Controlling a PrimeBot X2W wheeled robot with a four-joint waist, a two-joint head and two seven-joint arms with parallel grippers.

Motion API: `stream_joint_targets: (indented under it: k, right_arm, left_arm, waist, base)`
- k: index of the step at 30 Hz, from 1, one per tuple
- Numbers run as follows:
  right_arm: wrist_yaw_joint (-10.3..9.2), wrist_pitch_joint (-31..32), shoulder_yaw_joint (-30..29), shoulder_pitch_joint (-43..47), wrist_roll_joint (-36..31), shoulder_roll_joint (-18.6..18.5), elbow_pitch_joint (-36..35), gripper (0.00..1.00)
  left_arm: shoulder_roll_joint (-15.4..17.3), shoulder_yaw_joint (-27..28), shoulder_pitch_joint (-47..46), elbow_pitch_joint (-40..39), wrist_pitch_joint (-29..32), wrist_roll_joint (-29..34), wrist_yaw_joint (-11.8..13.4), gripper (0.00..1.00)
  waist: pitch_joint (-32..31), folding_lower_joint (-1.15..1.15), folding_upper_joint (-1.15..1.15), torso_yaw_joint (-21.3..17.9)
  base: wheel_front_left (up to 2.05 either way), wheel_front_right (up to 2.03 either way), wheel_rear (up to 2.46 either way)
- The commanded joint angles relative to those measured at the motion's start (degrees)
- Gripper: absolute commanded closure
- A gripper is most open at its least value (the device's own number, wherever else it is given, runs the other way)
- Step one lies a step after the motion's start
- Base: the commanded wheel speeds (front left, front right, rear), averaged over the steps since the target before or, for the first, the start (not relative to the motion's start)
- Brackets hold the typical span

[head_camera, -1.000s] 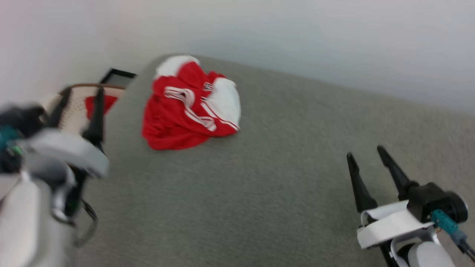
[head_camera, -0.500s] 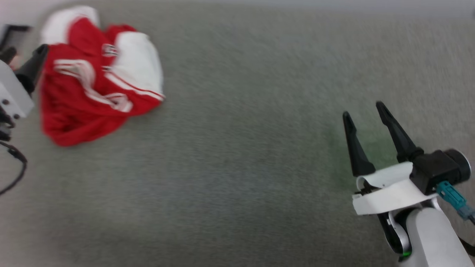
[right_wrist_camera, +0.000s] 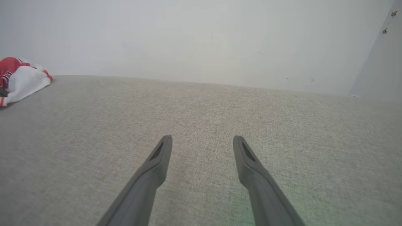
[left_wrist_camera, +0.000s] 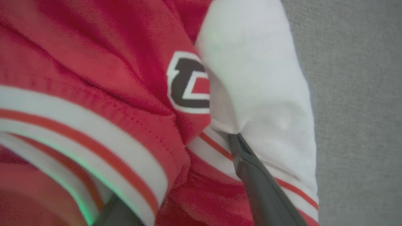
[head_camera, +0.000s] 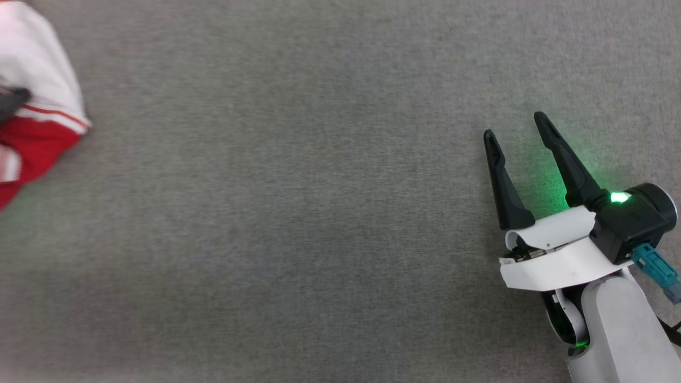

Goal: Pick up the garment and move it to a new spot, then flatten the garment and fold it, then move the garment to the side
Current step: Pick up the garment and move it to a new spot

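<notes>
The garment [head_camera: 37, 106], red with a white sleeve and striped trim, lies bunched on the grey surface at the far left edge of the head view. A dark fingertip [head_camera: 11, 100] of my left gripper rests against it there. In the left wrist view the garment [left_wrist_camera: 125, 78] is very close, showing a black white-outlined character. My left gripper [left_wrist_camera: 176, 169] is open, one finger under the white sleeve's edge and the other partly hidden beneath the striped trim. My right gripper [head_camera: 513, 124] [right_wrist_camera: 203, 138] stands open and holds nothing, far to the right. The garment [right_wrist_camera: 22, 80] shows small at that view's left.
The grey woven surface [head_camera: 298, 213] stretches wide between the garment and my right gripper. A pale wall [right_wrist_camera: 188, 37] rises behind its far edge. A green light [head_camera: 618, 197] glows on my right wrist.
The head camera has swung right and down, so the garment slid to the picture's left edge. My left gripper has reached the garment. The right gripper stays open; its green light is on.
</notes>
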Motion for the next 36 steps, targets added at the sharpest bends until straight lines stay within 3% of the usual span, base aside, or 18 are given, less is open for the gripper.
stream_joint_targets:
  k: [1, 6, 7, 8, 9, 14, 18, 25, 36]
  right_arm:
    - [-0.02, 0.14, 0.06, -0.79, 0.66, 0.07, -0.42, 0.00]
    - [-0.01, 0.66, 0.56, -1.57, 0.64, 0.18, -0.98, 0.00]
    - [-0.02, 0.81, 0.58, -1.62, 0.72, 0.19, -1.02, 0.00]
    - [-0.02, 0.86, 0.51, -1.58, 0.69, 0.12, -1.08, 0.00]
    - [-0.02, 0.96, 0.40, -1.52, 0.62, 0.06, -1.18, 0.00]
    - [-0.02, 1.24, 0.14, -0.56, 0.80, -0.25, -1.22, 0.00]
    - [-0.01, 1.45, 0.05, 0.44, 0.97, -0.31, -0.94, 0.00]
    - [-0.02, 1.98, -0.11, 2.96, 1.42, -0.46, 0.44, 0.00]
    - [-0.02, 2.60, -0.71, 7.77, 2.16, 0.29, 2.24, 0.00]
  left_arm:
    - [-1.17, -1.06, 1.00, 2.07, 0.28, 0.46, 0.49, 0.00]
    - [-3.17, -2.11, 1.71, 5.86, -0.23, 0.48, 1.06, 0.00]
    - [-3.65, -2.37, 1.80, 6.59, -0.29, 0.28, 0.89, 0.07]
    - [-4.53, -2.48, 1.87, 7.15, -0.25, -0.12, 1.12, 0.60]
    - [-5.12, -2.81, 1.94, 7.49, -0.20, -0.30, 0.98, 1.00]
    - [-5.25, -3.26, 0.89, 9.56, -1.59, -1.09, -1.75, 1.00]
    - [-4.78, -3.65, -0.21, 9.84, -3.39, -0.19, -2.54, 1.00]
    - [-2.02, -3.69, -3.17, 8.29, -10.22, 2.22, -3.94, 1.00]
    - [-1.05, -8.26, -7.58, 5.92, -19.72, 5.84, -6.85, 1.00]
  waist:
    - [3.55, 0.00, 0.00, -3.32]
    - [3.68, 0.00, 0.00, -3.11]
    - [3.56, 0.00, 0.00, -3.00]
    - [3.33, 0.00, 0.00, -2.79]
    - [3.05, 0.00, 0.00, -2.54]
    - [0.83, 0.00, 0.00, -1.22]
    - [-2.14, 0.00, 0.00, 0.33]
    - [-8.85, 0.00, 0.00, 2.84]
    - [-19.96, 0.00, 0.00, 6.46]
  base:
    - [0.00, 0.00, 0.00]
    - [0.00, 0.00, 0.00]
    - [0.00, 0.00, 0.00]
    - [0.00, 0.00, 0.00]
    - [0.00, 0.00, 0.00]
    - [0.00, 0.00, 0.00]
    - [0.00, 0.00, 0.00]
    - [0.00, 0.00, 0.00]
    - [0.00, 0.00, 0.00]
